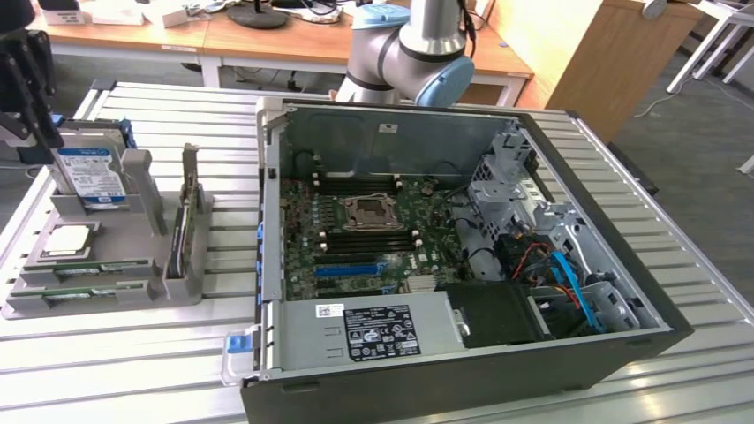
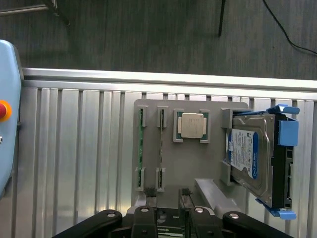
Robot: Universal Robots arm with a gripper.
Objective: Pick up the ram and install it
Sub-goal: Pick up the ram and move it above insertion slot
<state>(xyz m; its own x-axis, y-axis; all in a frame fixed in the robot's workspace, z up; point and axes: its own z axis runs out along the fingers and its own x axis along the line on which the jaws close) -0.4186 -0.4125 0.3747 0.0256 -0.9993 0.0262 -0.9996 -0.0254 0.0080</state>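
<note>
The black gripper (image 2: pixel 167 206) hovers at the grey plastic tray's (image 2: pixel 213 161) edge, its jaws apart. The slim green circuit-board ram (image 2: pixel 161 146) stands on edge in the tray, beside the square silver processor (image 2: pixel 192 125). Its long axis points toward the gripper.

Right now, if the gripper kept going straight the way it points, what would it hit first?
Probably the grey parts holder, near the ends of the two ram sticks; the open gripper hangs above it, but depth is unclear.
</note>
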